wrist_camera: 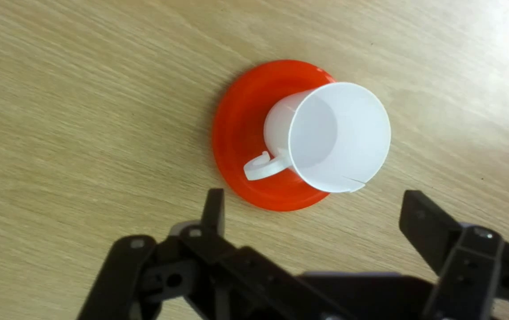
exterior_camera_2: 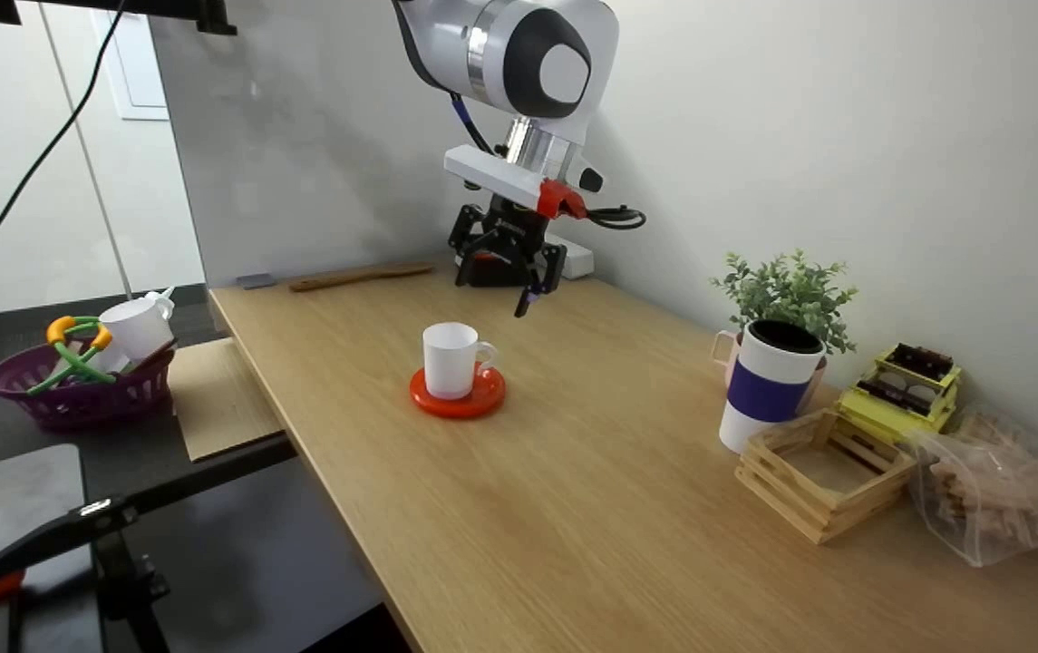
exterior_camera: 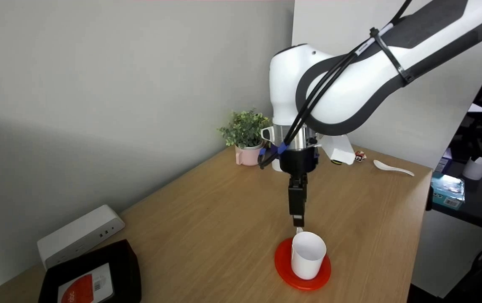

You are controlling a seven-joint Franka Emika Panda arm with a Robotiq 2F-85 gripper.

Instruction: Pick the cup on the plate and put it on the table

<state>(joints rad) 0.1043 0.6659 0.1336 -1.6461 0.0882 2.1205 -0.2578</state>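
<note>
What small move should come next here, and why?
Probably ease the open gripper across toward the white cup before lowering: the wrist view shows it standing on the red plate, beyond the fingertips rather than between them.

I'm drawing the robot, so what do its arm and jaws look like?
The arm is rounded, white with dark grey patches. A dark strap loops across it, and its black cables have blue bands. Past a shiny silver collar, the jaws are black and jointed.

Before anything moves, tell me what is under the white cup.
The red plate lies under the white cup, showing beyond it; the patch directly beneath is covered, so unseen.
</note>
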